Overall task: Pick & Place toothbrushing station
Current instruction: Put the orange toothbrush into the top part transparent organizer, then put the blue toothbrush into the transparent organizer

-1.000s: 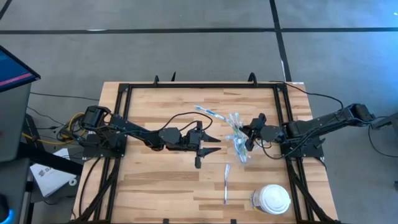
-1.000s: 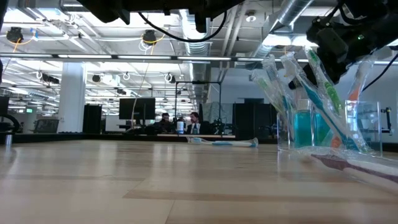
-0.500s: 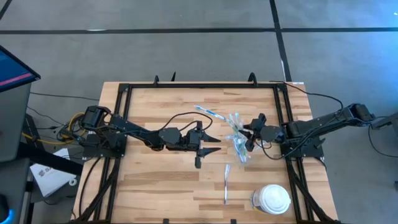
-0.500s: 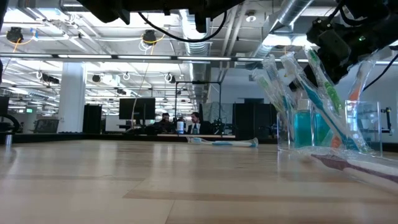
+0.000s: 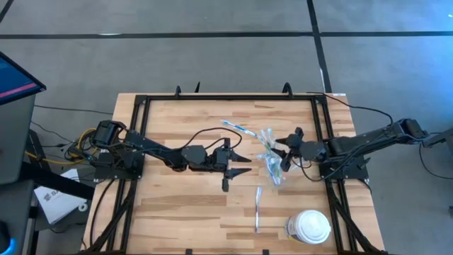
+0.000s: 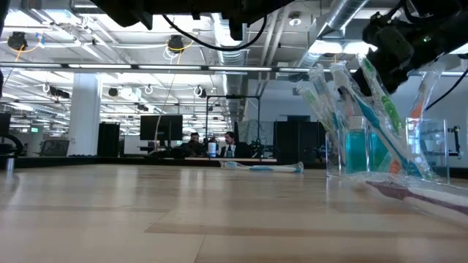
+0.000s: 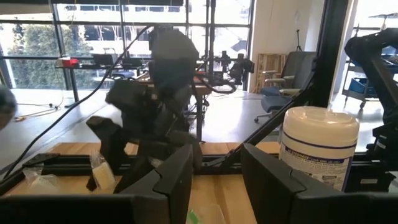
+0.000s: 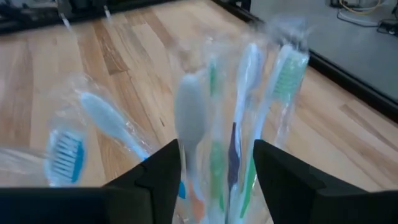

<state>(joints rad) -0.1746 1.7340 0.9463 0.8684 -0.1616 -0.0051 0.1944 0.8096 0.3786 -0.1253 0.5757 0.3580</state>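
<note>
Table (image 5: 177, 205): pale butcher-block wood in glued strips, smooth with a satin sheen, framed by matt black metal rails (image 5: 230, 98). Small clear plastic cup (image 6: 387, 150), glossy and see-through, holding thin plastic toothbrushes (image 8: 245, 93) in crinkled glossy film wrappers. Large white round lidded container (image 7: 318, 146): smooth plastic with a paper-like printed label.

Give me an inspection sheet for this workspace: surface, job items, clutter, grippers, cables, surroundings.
Surface: wooden table inside a black frame.
Job's things: clear cup upright, holding wrapped toothbrushes; one loose toothbrush behind it, another nearer the front edge.
Clutter: white lidded container at the front right corner.
Grippers: right gripper open at the cup's brushes; left gripper open, empty, mid-table.
Cables: black cable looping over the left arm; bundle off the table's left edge.
Surroundings: grey floor; people seated far behind in the low view.
</note>
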